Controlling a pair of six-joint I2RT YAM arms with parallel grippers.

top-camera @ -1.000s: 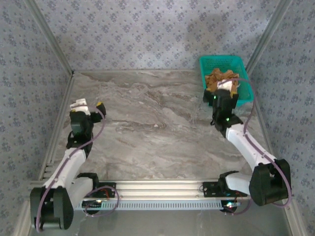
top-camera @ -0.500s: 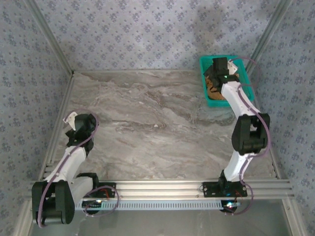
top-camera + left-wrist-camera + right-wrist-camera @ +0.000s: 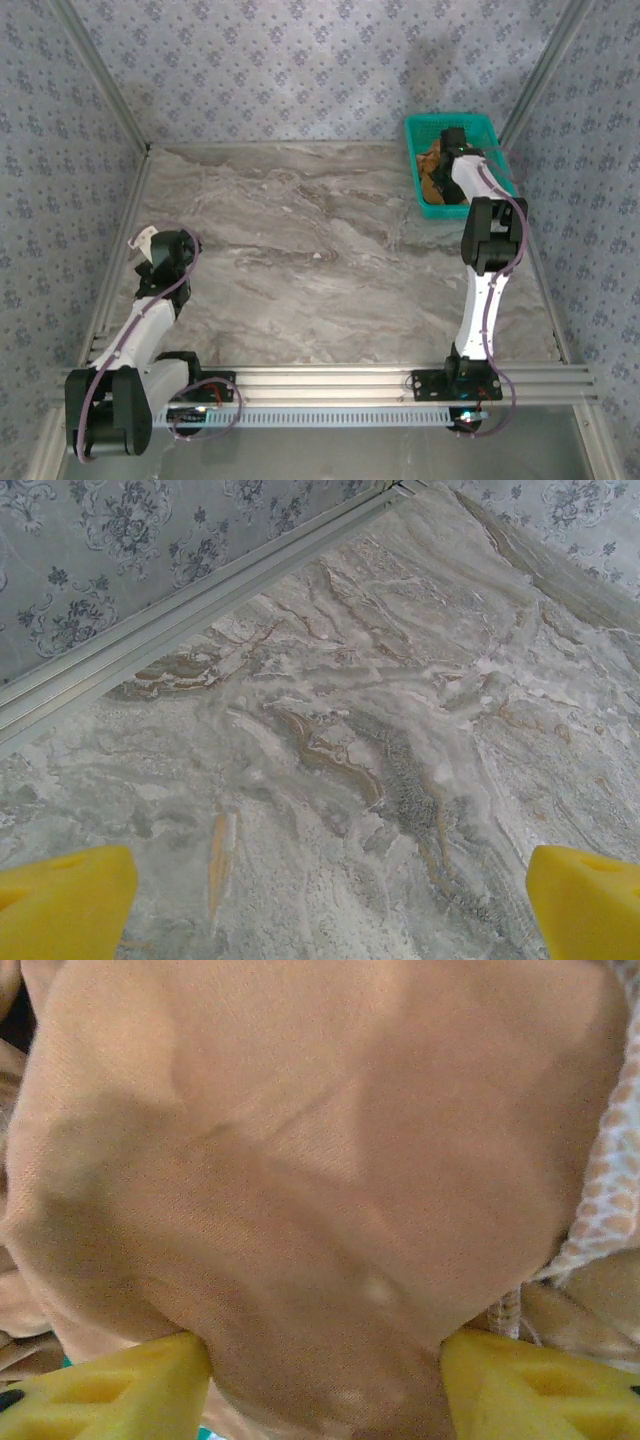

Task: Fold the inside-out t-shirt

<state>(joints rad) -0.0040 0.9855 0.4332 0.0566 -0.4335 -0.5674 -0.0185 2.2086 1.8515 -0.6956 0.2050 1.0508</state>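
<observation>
The inside-out t-shirt [image 3: 300, 1160] sits bunched in the basket [image 3: 440, 117]. The right hand [image 3: 325, 1360] straddles a fold; whether it pinches, I cannot tell. Clench fully, then lift straight above the basket. The left hand [image 3: 330, 900], far from the basket, gapes.

Teal basket [image 3: 445, 119] on marble table [image 3: 320, 260].

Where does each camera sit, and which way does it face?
Top external: above, behind the bases, looking down on table, left arm, right arm, teal basket.
Left wrist: on the left arm, facing marble table; left fingertips wide apart.
Right wrist: facing into the basket; t-shirt between right fingertips.
Shared: top external and right wrist both show the t-shirt.
</observation>
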